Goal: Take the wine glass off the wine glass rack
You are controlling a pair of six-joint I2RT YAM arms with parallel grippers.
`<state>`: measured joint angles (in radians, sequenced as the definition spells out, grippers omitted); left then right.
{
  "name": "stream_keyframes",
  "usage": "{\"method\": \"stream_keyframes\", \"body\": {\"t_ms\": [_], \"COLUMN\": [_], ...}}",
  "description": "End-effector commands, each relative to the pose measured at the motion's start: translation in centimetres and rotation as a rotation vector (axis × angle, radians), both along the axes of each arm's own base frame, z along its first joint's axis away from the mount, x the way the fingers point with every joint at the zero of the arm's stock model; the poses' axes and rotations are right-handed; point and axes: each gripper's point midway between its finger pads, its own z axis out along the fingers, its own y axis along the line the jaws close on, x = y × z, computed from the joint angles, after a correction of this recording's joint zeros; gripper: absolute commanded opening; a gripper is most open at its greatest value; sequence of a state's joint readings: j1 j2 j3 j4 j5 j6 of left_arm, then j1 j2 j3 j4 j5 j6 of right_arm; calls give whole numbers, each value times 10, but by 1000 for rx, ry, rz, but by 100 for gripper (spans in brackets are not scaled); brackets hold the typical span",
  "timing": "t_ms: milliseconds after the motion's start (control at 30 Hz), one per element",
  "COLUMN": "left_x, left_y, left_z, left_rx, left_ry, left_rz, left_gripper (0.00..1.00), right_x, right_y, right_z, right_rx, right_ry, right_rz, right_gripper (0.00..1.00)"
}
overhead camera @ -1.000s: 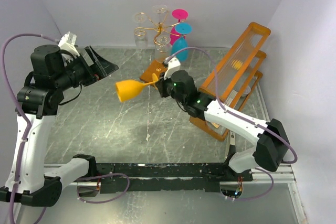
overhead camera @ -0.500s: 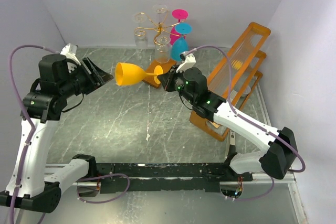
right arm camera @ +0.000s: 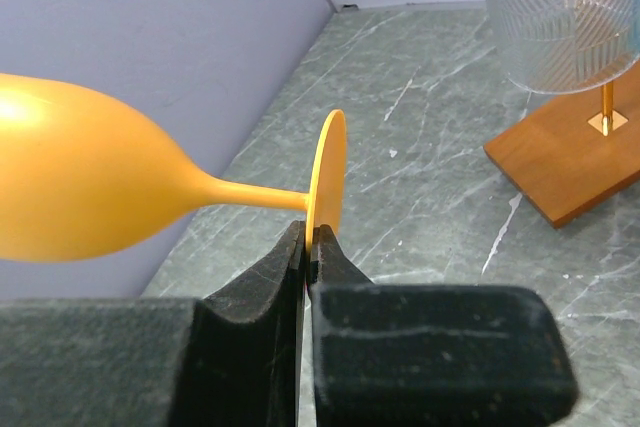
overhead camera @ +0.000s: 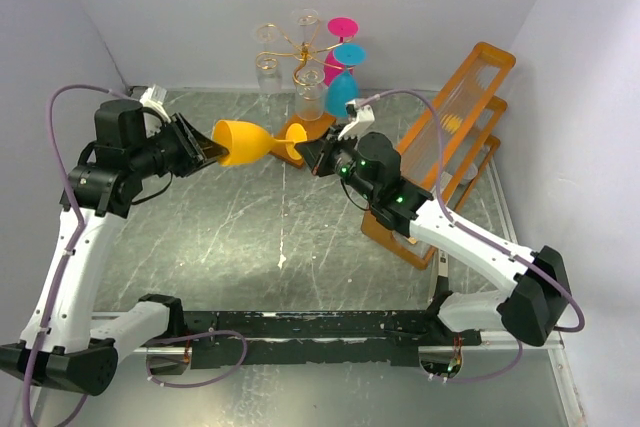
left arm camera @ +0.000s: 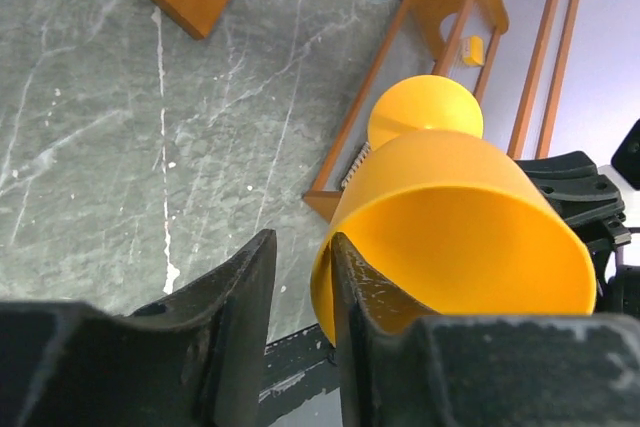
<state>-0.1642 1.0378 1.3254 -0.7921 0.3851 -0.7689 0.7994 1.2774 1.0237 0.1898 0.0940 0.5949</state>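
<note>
A yellow wine glass (overhead camera: 245, 142) lies sideways in the air, its bowl pointing left. My right gripper (overhead camera: 305, 155) is shut on the edge of its round foot (right arm camera: 328, 172). My left gripper (overhead camera: 212, 147) straddles the bowl's rim (left arm camera: 330, 287): one finger sits inside the bowl against the wall, and the other is outside with a thin gap to the glass. Behind stands the wine glass rack (overhead camera: 297, 47), gold wire on an orange base (overhead camera: 300, 130), holding clear, pink and blue glasses.
A big orange frame with clear panels (overhead camera: 450, 137) leans at the right, close behind my right arm. The rack's base (right arm camera: 575, 167) and a hanging clear ribbed glass (right arm camera: 560, 17) are just behind my right gripper. The back wall is near.
My right gripper carried the yellow glass up. My left arm swung right to meet it, and its jaws narrowed from wide open to straddle the bowl's rim.
</note>
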Motion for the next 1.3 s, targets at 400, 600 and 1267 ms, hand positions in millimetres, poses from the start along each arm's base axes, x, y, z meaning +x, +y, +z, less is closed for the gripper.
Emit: {"method": "stream_keyframes", "body": {"t_ms": [400,600,1267], "left_x": [17,44,159], "left_y": [48,103,264], "left_z": [-6,-27,-124], "left_rx": [229,554,744], "left_ry": [71,167,458], "left_rz": [203,294,448], "left_gripper": [7,7,7], "right_x": [14,16,9], "right_y": [-7,-20,-27], "right_z": [6,19,23], "right_rx": [-97,-177,-251], "right_ry": [-59,-100,-136], "right_rz": [-49,-77,-51], "right_gripper": [71,80,79]}}
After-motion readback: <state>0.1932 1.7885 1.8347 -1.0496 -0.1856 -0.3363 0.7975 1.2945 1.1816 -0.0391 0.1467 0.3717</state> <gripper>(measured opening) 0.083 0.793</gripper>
